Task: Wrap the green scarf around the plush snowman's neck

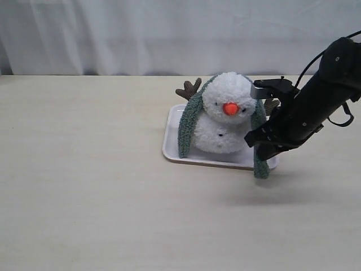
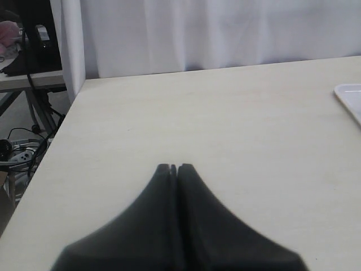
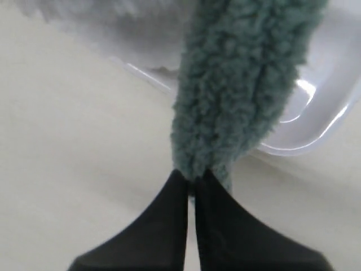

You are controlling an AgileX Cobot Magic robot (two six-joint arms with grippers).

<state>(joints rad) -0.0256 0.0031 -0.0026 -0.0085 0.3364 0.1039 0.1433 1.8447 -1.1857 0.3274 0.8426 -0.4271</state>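
The right tool [image 3: 192, 182], clamped on the scarf [image 3: 242, 84] end that hangs beside the snowman [image 1: 220, 135] in its tray [image 1: 172, 151], should lift gently and cross the neck [image 1: 212, 117] in front without dragging the far end loose.

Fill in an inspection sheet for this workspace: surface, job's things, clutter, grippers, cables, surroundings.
Surface: pale table carrying a white tray.
Job's things: plush snowman sits in the tray; green scarf runs behind its head, one end hanging down each side, not crossed in front.
Clutter: nothing seen.
Grippers: right gripper shut on one scarf end, just past the tray's rim; left gripper shut, empty, over bare table.
Cables: arm cable loops off the right arm; floor cables beside the table.
Surroundings: white curtain behind the table.
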